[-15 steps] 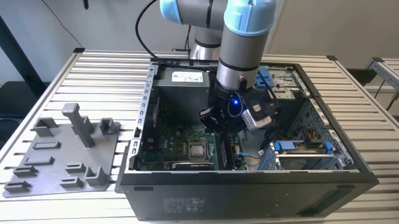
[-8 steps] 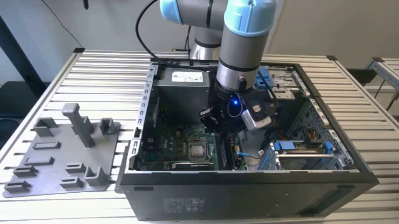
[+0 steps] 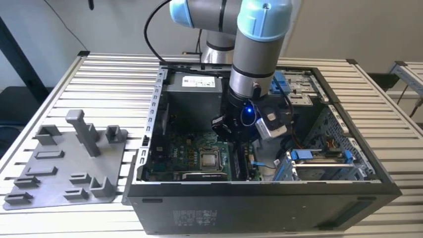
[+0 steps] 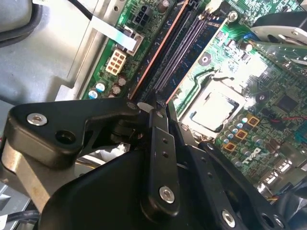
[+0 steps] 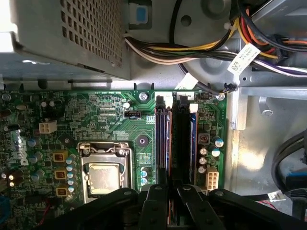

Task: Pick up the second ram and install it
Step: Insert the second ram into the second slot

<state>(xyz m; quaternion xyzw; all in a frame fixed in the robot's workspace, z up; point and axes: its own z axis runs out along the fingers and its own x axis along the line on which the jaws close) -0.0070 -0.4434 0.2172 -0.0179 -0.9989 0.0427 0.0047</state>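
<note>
The gripper (image 4: 160, 112) hangs low inside the open case (image 3: 152, 99), directly over the memory slots (image 5: 175, 139) beside the processor socket (image 5: 103, 167); its fingers (image 4: 158, 143) look pinched nearly together on the thin edge of the ram (image 5: 169, 143), whose orange-lined board stands on edge in a slot; the ram's long axis runs straight away from the jaws, along the slot, so the grip sits at its near end; whether it is fully seated I cannot tell; the grey tray (image 3: 66, 168) lies well apart outside the case.
</note>
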